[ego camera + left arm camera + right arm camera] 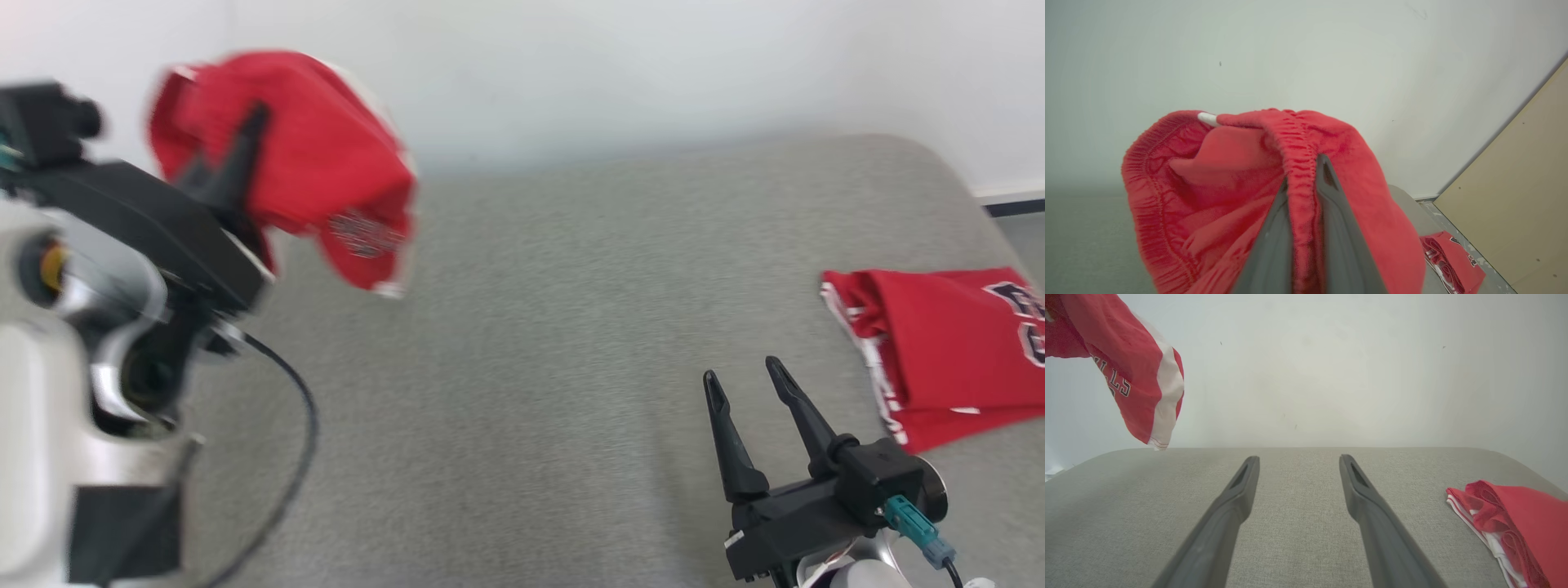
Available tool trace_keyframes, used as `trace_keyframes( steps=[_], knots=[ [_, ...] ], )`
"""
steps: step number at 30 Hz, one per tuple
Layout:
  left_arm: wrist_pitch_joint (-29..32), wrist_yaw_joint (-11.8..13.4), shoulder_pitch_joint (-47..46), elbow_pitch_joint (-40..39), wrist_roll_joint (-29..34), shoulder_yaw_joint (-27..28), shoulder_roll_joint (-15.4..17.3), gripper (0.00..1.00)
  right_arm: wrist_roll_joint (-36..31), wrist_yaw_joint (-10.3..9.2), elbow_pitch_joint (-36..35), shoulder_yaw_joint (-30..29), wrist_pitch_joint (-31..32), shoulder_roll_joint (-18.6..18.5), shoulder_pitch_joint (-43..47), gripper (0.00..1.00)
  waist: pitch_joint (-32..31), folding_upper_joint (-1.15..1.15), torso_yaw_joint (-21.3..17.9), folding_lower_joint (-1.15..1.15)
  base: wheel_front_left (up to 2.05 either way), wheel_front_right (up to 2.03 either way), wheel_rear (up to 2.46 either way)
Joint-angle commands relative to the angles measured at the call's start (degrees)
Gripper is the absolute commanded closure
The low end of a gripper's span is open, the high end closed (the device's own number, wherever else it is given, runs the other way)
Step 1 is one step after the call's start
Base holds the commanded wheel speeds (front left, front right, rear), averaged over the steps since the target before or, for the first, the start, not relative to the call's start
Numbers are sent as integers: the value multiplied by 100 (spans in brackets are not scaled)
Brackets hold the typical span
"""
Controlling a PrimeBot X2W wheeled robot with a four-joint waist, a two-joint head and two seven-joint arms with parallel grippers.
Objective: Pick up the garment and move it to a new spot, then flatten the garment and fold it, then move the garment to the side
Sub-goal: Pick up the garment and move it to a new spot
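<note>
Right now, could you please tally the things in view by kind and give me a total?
Red garments: 2, the raised garment and the second garment lying at the right of the table.
Grey tables: 1.
Pairs of jaws: 2, the left jaws shut on the raised garment, the right jaws open.
Total: 5.

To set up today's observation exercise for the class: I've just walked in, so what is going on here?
The robot's left gripper is shut on the elastic waistband of a red garment, holding it up in the air above the grey table. The right gripper is open and empty, low over the table. A second red garment lies folded at the table's right side.
</note>
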Motion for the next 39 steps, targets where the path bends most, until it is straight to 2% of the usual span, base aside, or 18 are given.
trace_keyframes(
  steps=[1,7,10,17,21,22,23,26,30,35,39],
  knots=[
    [-88,-33,227,-88,-33,-137,-132,100,25,-15,-46,-31,23,-17,114,0,-397,0,-516,1,0,0,0],
    [-507,-103,885,-139,8,-648,-393,100,-1,-15,-166,-62,115,-53,181,0,-409,0,-807,1,0,0,0],
    [-876,-105,1271,65,347,-1048,-427,100,7,-15,-230,-77,156,-71,196,0,-382,0,-946,1,0,0,0],
    [-1818,-130,1865,1261,1006,-1846,-510,100,18,-15,-350,-23,247,-101,235,0,-279,0,-1198,1,0,0,0],
    [-2389,-88,1936,2142,1344,-2110,-523,100,16,-15,-402,1,284,-114,253,0,-253,0,-1262,1,0,0,0],
    [-2520,-73,1923,2307,1413,-2161,-533,54,18,-15,-411,0,298,-119,253,0,-252,0,-1265,1,0,0,0],
    [-2675,-36,1909,2473,1468,-2185,-544,0,17,-15,-421,-3,313,-118,257,0,-255,0,-1261,1,0,0,0],
    [-3032,-19,1905,2869,1521,-2287,-578,0,-10,-15,-444,-45,329,-119,309,0,-289,0,-1182,1,0,0,0],
    [-3685,2,1964,2984,1562,-2339,-594,0,-28,-15,-469,-176,359,-136,390,0,-379,0,-991,1,0,0,0],
    [-4550,150,2215,2733,1599,-2253,-554,0,-38,-15,-529,-376,384,-106,578,0,-508,0,-667,1,0,0,0],
    [-4919,286,2617,2327,1544,-2024,-460,0,-53,-15,-545,-520,397,-63,739,0,-603,0,-458,1,0,0,0]
  ],
)
